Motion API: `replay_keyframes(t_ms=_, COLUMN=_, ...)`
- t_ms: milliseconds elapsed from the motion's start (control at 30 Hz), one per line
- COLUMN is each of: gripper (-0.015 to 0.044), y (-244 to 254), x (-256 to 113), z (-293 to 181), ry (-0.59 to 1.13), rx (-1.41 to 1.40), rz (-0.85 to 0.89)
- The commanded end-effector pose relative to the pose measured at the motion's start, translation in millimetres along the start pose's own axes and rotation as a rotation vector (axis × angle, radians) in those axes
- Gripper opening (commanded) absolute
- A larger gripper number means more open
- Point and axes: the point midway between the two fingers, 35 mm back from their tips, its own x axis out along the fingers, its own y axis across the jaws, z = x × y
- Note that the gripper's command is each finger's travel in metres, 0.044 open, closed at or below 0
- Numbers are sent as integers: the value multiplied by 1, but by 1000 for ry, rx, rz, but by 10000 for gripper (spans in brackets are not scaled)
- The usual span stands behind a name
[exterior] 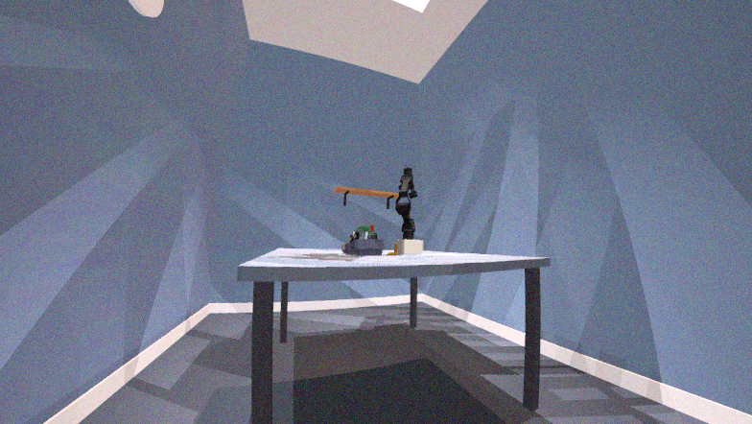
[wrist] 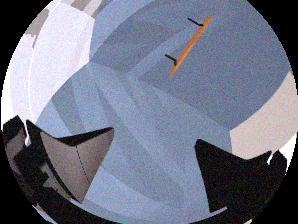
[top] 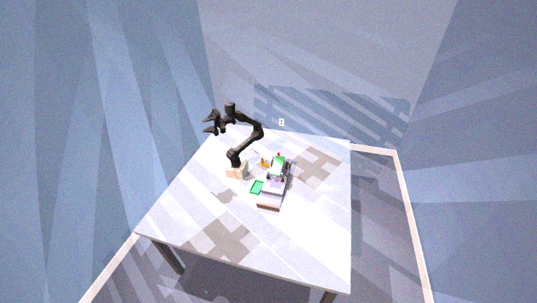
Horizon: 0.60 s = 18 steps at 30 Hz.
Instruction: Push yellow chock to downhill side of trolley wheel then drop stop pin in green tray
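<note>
The trolley point(top: 277, 165) point(exterior: 364, 228), with a green top and dark wheels, stands on the upper part of the grey ramp point(top: 273, 189) point(exterior: 368, 248). The red-headed stop pin point(top: 278, 153) point(exterior: 372, 228) stands at its uphill end. The yellow chock point(top: 265, 165) point(exterior: 391, 253) with its orange handle is on the table beside the ramp, apart from the trolley; its black base cannot be made out. The green tray point(top: 256, 186) lies beside the ramp, with nothing visible in it. My gripper point(top: 204, 125) point(wrist: 156, 139) is open and empty, high up and facing away from the trolley. The wrist view shows none of the task's objects.
The arm's pale base block point(top: 236, 173) point(exterior: 411, 246) stands on the table point(top: 311, 225) point(exterior: 474, 262), close to the chock and the tray. An orange shelf point(exterior: 366, 192) point(wrist: 190, 47) with black brackets is on the wall. A white socket point(top: 281, 121) is on another wall.
</note>
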Motion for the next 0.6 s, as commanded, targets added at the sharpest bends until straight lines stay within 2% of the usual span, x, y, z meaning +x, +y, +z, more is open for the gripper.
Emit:
replay_keyframes(t_ms=0, gripper=374, y=0, x=1, z=1, ry=-5, rx=6, rz=1)
replay_keyframes(t_ms=233, gripper=190, y=11, x=19, z=27, ry=-179, rx=244, rz=67)
replay_keyframes(t_ms=567, gripper=190, y=25, x=34, z=79, ry=-420, rx=604, rz=248)
